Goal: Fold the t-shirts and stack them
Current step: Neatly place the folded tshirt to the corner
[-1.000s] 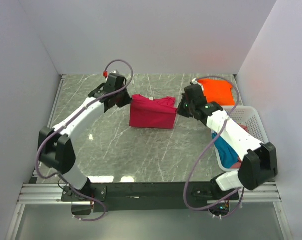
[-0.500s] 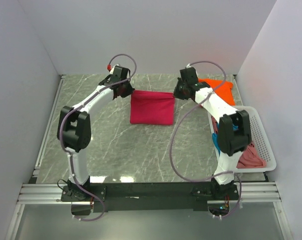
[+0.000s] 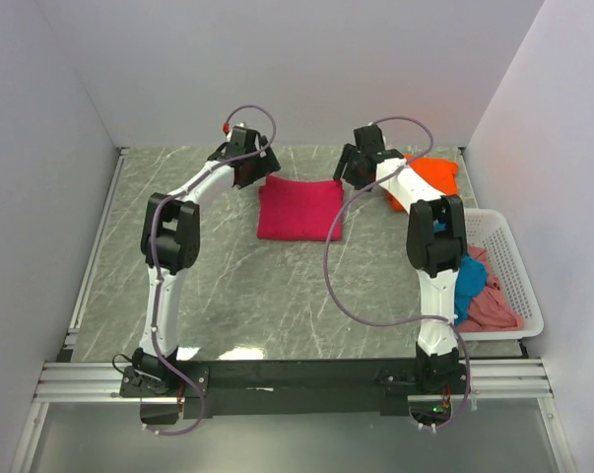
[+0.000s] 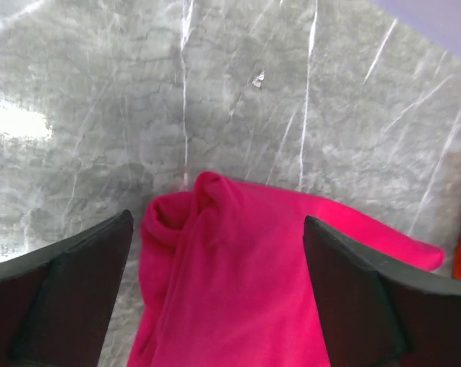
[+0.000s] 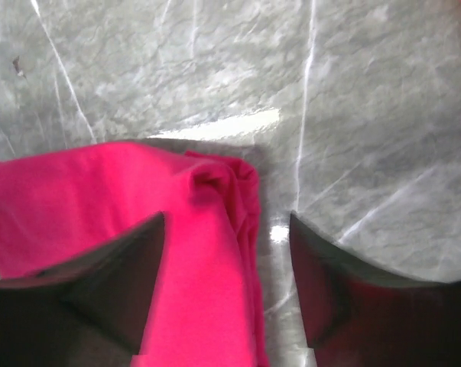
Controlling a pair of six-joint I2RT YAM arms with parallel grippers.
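The crimson-magenta t-shirt (image 3: 299,208) lies folded in a rectangle on the marble table at the back centre. My left gripper (image 3: 258,177) hangs open over its far left corner (image 4: 215,252), black fingers (image 4: 69,283) wide apart on either side of the cloth. My right gripper (image 3: 348,176) stands open over the far right corner (image 5: 215,229), one finger (image 5: 108,267) above the cloth, the other beside it. An orange t-shirt (image 3: 429,177) lies at the back right. Teal-blue (image 3: 466,281) and dusty pink (image 3: 492,305) t-shirts sit in the basket.
A white lattice basket (image 3: 508,256) stands at the right edge of the table. White walls close in the back and both sides. Both arms stretch far toward the back wall, their purple cables looping above the table.
Both grippers carried the shirt's far edge backward, laid it flat near the back, and opened, letting the cloth go. Both arms are stretched out further than before.
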